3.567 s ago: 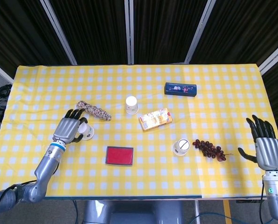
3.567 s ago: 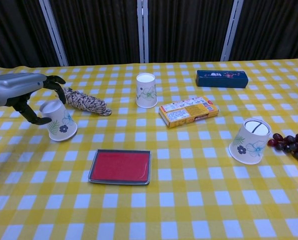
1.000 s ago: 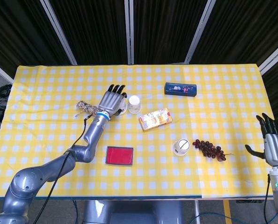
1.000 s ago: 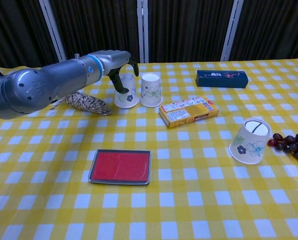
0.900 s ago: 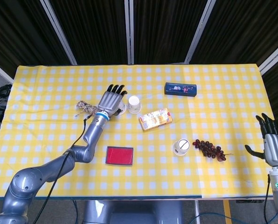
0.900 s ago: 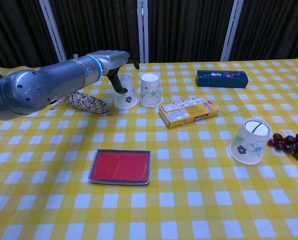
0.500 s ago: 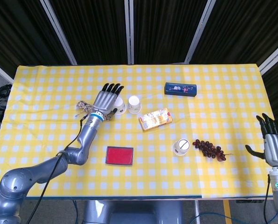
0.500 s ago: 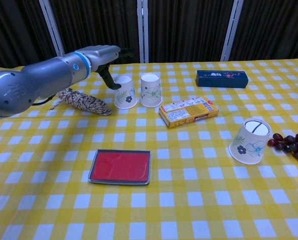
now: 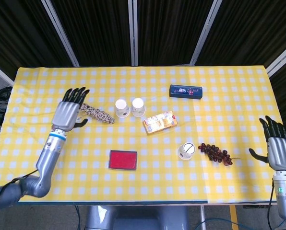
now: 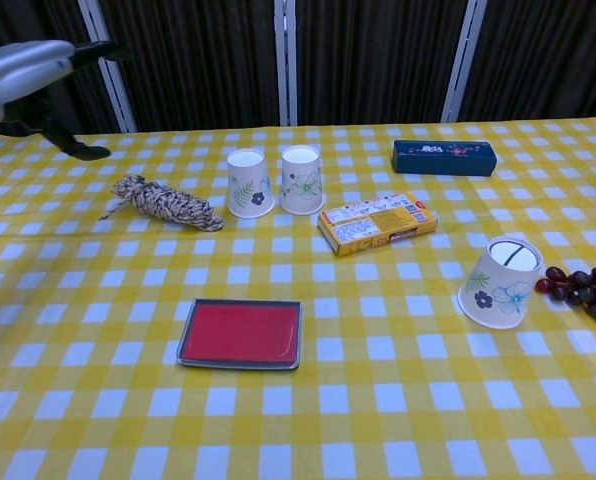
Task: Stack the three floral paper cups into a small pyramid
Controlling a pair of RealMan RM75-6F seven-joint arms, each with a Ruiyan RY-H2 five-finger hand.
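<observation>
Two white floral paper cups (image 10: 248, 183) (image 10: 301, 180) stand inverted, just beside each other, near the table's middle rear. A third white floral cup (image 10: 497, 282) stands inverted near the dark purple grape bunch (image 10: 585, 289), well apart from the pair. The left hand (image 9: 69, 111), fingers spread and empty, hovers above the braided rope bundle (image 10: 164, 202); the chest view crops it at the frame edge. The right hand (image 9: 276, 148), fingers apart and empty, hovers over the yellow checked tablecloth's (image 9: 47, 158) right edge. A red rectangular tray (image 10: 241, 333), orange carton (image 10: 377, 222) and dark blue box (image 10: 444, 157) lie around the cups.
</observation>
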